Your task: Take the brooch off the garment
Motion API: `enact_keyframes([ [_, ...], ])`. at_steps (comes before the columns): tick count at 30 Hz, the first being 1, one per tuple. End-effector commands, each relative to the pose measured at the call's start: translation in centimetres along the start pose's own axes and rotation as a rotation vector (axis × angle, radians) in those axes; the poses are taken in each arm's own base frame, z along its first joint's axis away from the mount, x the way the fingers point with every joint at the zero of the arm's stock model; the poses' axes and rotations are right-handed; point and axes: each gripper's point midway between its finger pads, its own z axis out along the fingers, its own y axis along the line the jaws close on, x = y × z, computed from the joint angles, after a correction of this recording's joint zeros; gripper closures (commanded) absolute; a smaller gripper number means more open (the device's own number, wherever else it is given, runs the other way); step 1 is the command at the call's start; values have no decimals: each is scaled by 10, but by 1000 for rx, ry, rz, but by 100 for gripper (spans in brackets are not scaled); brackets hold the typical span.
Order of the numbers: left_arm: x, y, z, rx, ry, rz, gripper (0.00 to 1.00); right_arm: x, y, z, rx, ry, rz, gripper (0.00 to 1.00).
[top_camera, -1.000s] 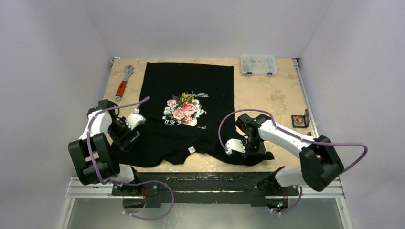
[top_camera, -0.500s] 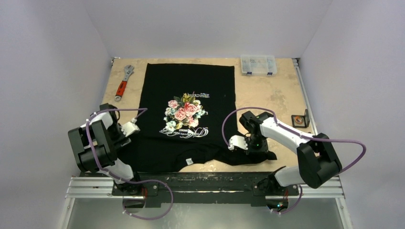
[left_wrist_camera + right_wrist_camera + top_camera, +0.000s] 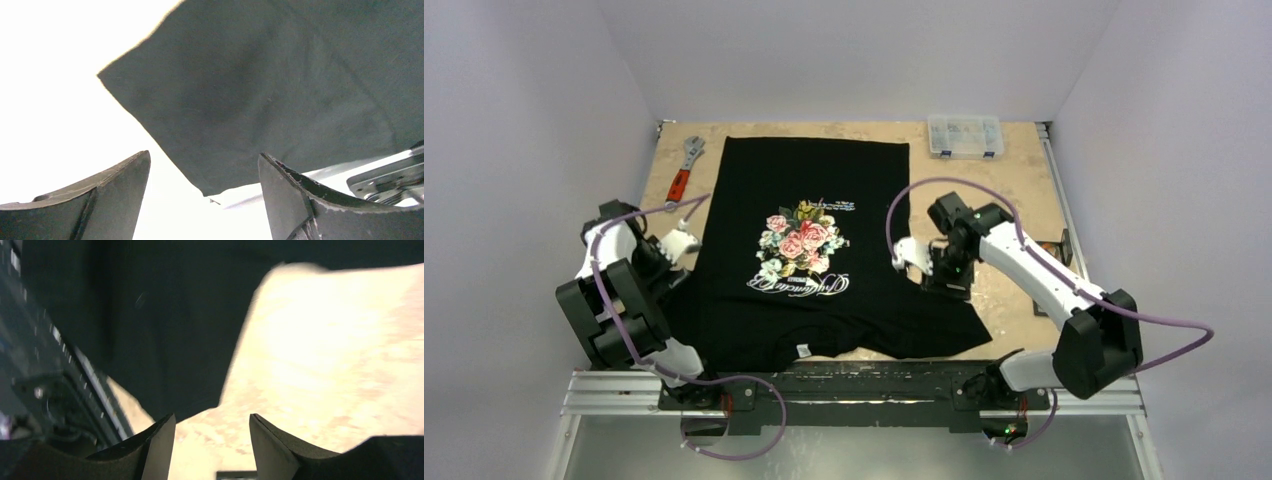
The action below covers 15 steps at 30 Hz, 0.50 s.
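Observation:
The garment [image 3: 814, 300], a black T-shirt with a pink-rose print [image 3: 799, 238], lies flat on the table with its white neck label [image 3: 804, 351] toward the near edge. No view shows the brooch. My left gripper [image 3: 682, 262] sits at the garment's left sleeve. In the left wrist view it [image 3: 204, 156] is open, with the sleeve [image 3: 260, 100] ahead of the jaws and nothing between them. My right gripper [image 3: 939, 285] hovers by the right sleeve. The right wrist view shows it [image 3: 212, 416] open over bare table, the black sleeve corner [image 3: 170, 355] just beyond the left finger.
A red-handled wrench [image 3: 682, 172] lies at the far left. A clear compartment box [image 3: 965, 135] stands at the far right. A small black stand [image 3: 1065, 246] peeks from behind the right arm. The metal rail [image 3: 854, 378] runs along the near edge.
The right gripper has opened, let go of the right sleeve and moved farther from the near edge. The left arm pulled back leftward. The garment lies flatter and shifted slightly left.

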Motion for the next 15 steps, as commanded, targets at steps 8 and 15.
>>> enact_keyframes([
  [8, -103, -20, -83, 93, -410, -171, 20, -136, -180, 3, 223, -327, 468, 52],
  [15, -115, -27, -89, 99, -415, -172, 19, -151, -265, 46, 248, -344, 577, 54],
])
